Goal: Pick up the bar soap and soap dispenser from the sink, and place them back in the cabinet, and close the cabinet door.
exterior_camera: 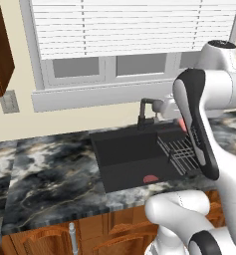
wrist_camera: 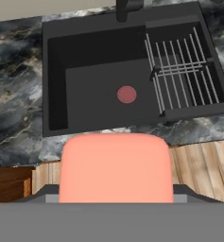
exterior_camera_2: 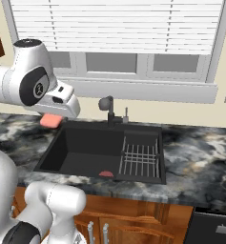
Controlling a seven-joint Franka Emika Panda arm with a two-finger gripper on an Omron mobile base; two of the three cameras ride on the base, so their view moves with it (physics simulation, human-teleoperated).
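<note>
Soap: the flat salmon-pink bar soap point(wrist_camera: 116, 168) is held in the gripper point(exterior_camera_2: 52, 119), lifted above the counter beside the basin.
Grip: the jaws are closed on the bar's sides.
Sink: the black rectangular sink point(wrist_camera: 56, 85) is seen below, a dark red round piece point(wrist_camera: 126, 94) on its floor.
Rack: a wire rack point(wrist_camera: 179, 71) is set in the sink's side section.
Surround: the dark marbled stone counter point(exterior_camera: 45, 179) is spread around the basin.

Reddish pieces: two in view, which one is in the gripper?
The salmon-pink bar soap, flat with rounded corners, sits in the gripper, raised above the sink. The other, a darker red round piece, lies on the basin floor.
</note>
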